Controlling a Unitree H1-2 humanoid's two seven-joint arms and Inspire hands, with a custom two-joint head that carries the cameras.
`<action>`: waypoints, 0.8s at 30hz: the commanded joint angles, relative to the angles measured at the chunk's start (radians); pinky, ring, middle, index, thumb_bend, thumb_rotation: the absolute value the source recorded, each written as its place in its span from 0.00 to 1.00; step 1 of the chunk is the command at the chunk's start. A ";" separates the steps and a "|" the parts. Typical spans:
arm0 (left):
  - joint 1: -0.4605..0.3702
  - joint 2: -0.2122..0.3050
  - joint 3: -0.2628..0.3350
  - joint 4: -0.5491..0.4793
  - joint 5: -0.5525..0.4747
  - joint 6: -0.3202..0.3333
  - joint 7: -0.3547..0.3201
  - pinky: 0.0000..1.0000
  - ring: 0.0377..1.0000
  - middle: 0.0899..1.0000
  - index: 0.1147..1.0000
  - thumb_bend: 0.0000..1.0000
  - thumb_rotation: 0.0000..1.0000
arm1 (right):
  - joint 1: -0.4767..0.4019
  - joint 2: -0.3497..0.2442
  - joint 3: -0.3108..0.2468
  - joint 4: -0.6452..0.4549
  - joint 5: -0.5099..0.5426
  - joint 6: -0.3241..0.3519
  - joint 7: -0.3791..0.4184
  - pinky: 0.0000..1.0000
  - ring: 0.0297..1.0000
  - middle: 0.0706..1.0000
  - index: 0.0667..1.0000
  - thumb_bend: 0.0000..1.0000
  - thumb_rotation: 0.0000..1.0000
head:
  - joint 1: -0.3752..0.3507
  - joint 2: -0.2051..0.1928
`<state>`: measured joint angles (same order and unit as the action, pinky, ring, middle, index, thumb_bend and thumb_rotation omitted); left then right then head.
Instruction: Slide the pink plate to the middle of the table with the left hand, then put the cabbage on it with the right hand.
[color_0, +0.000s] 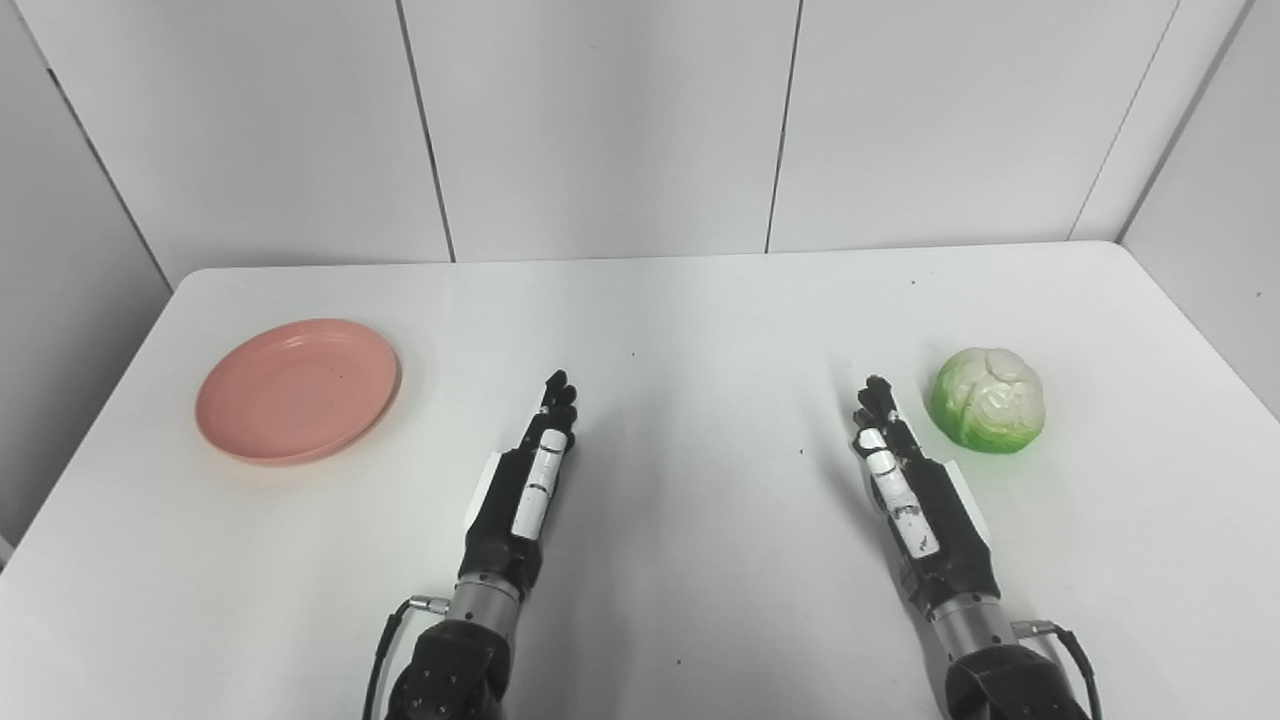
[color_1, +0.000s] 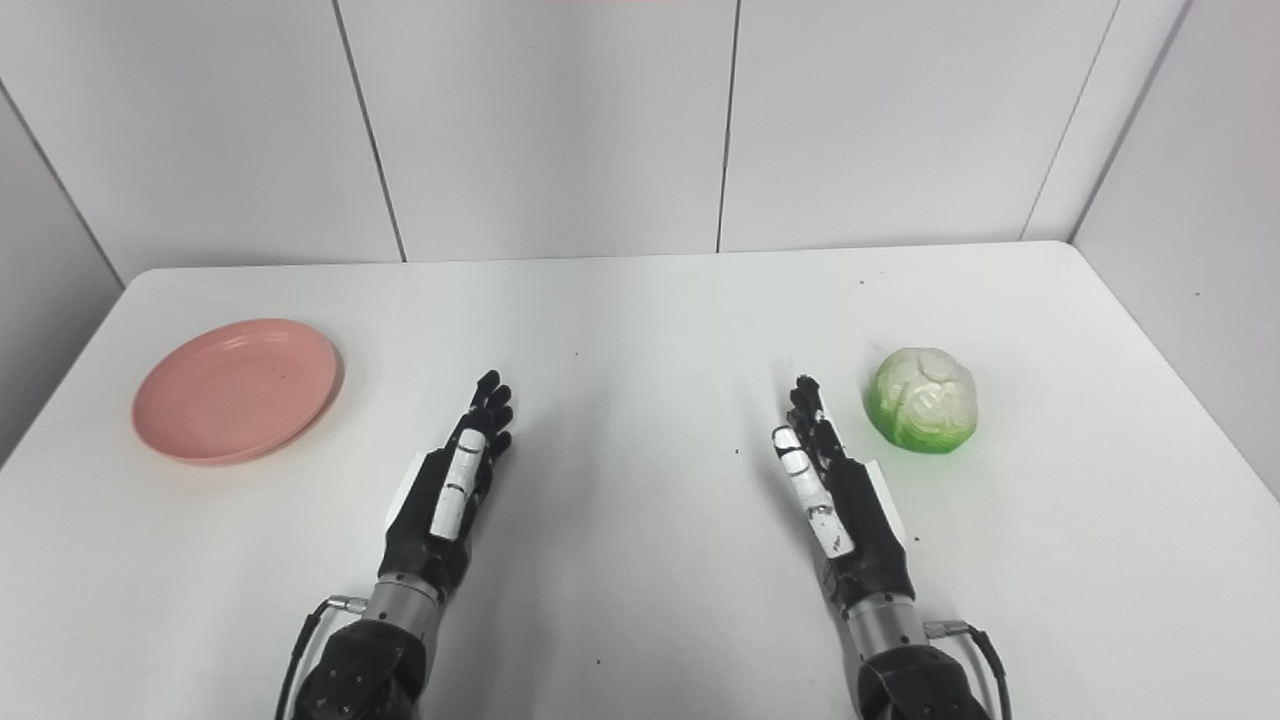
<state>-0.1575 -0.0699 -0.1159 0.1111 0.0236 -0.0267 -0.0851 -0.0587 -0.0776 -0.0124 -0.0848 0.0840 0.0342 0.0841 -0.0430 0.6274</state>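
Sitting flat at 9 o'clock on white tabletop (color_0: 700, 320): round glossy pink plate (color_0: 298, 390); lumpy cabbage (color_0: 988, 400) at 3; left hand (color_0: 530, 470) & right hand (color_0: 905, 480) w/ fingers straight, holding nothing.

You are looking at a white table (color_0: 680, 320) with rounded far corners, its top lightly speckled with small dark marks. A pink plate (color_0: 297, 390) is sitting flat on the left side, near the left edge and well apart from everything else — nothing is lying in it. A cabbage (color_0: 988, 400) — green at the base, pale and whitish on top — is resting directly on the right side, near the right edge. The middle stretch between them is showing bare white surface.
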 joint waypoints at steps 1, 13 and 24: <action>-0.011 -0.002 -0.005 0.012 -0.007 -0.047 -0.006 1.00 1.00 1.00 1.00 0.69 1.00 | -0.034 -0.004 -0.004 -0.018 0.008 -0.043 0.007 1.00 1.00 1.00 1.00 0.69 0.85 | 0.000 -0.001; -0.009 -0.008 0.003 0.014 -0.015 -0.047 -0.004 1.00 1.00 1.00 1.00 0.67 1.00 | -0.037 -0.001 -0.004 -0.008 -0.004 -0.048 0.005 1.00 1.00 1.00 1.00 0.70 0.86 | -0.006 -0.003; -0.117 -0.011 0.107 -0.045 -0.136 -0.026 0.010 1.00 1.00 1.00 1.00 0.67 1.00 | -0.010 -0.003 -0.020 -0.003 0.062 -0.041 0.035 1.00 1.00 1.00 1.00 0.69 0.84 | 0.224 -0.116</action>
<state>-0.1778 -0.0905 -0.0346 0.1017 -0.0871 -0.0263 -0.0845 -0.0490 -0.0800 -0.0180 -0.0770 0.1135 0.0341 0.1078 0.1807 0.5110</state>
